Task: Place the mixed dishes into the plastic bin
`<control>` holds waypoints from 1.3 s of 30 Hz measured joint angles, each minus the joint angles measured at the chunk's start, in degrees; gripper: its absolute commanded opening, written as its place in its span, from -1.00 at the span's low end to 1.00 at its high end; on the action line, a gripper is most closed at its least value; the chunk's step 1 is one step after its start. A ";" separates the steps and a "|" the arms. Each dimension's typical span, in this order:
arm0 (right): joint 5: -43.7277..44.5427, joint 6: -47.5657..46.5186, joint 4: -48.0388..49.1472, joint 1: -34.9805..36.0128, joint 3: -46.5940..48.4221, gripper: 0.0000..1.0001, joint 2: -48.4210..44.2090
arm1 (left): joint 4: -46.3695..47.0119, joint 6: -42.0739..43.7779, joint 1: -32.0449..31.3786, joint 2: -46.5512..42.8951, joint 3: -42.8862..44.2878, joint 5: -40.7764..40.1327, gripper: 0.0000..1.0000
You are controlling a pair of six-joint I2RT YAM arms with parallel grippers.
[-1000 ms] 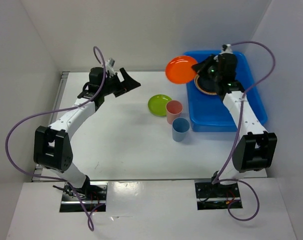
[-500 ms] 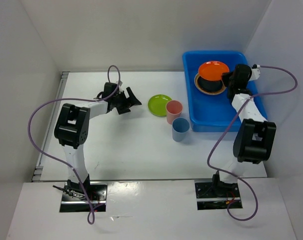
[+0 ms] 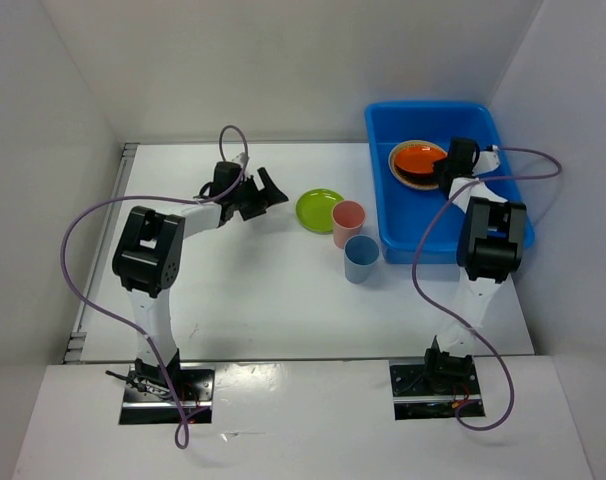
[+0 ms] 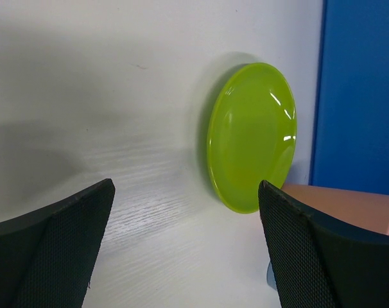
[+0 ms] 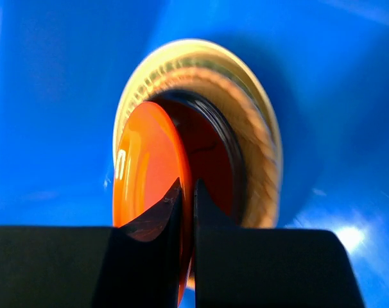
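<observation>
**Orange plate (image 5: 146,167) clamped inside the blue bin (image 3: 453,235)**

Right claw (image 5: 187,192): my jaws are almost together, pinching the near rim of the orange plate. The plate is tilted over a black plate (image 5: 217,160), which lies in a woven bamboo tray (image 5: 259,128). The wrist view is blurred, so I cannot tell whether orange touches black. In the overhead frame this stack sits in the upper middle of the bin, at upper right. The bin's far wall is close behind the tray. The lower half of the bin floor is bare blue, with room on it. My right arm reaches in over the bin's lower right rim.

Left claw (image 4: 185,187): my jaws are spread wide and hold nothing. The claw is low over the white table (image 3: 263,290), upper left of centre in the overhead frame. The lime green plate (image 4: 252,135) lies flat straight ahead, apart from both pads, with bare table between. The salmon-pink cup (image 3: 348,217) stands just beside that plate's lower right edge. The blue cup (image 3: 362,255) is just below the pink one. Both cups are upright, close to the bin's left wall.

Room: a broad bare stretch of table fills the centre and lower left of the overhead frame. White walls close the left, back and right sides.
</observation>
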 measured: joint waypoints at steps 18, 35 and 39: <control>-2.27 -7.32 -12.72 0.70 9.77 0.98 1.42 | 2.69 -2.84 -3.93 3.69 0.76 -1.51 0.95; -10.95 -8.85 -6.86 10.38 -10.64 0.98 -30.36 | 4.37 -10.12 -9.68 10.54 8.90 -6.27 0.55; -13.31 -10.43 -6.93 11.93 -10.93 0.98 -32.98 | 4.63 -12.09 -10.69 11.26 8.68 -7.74 -0.02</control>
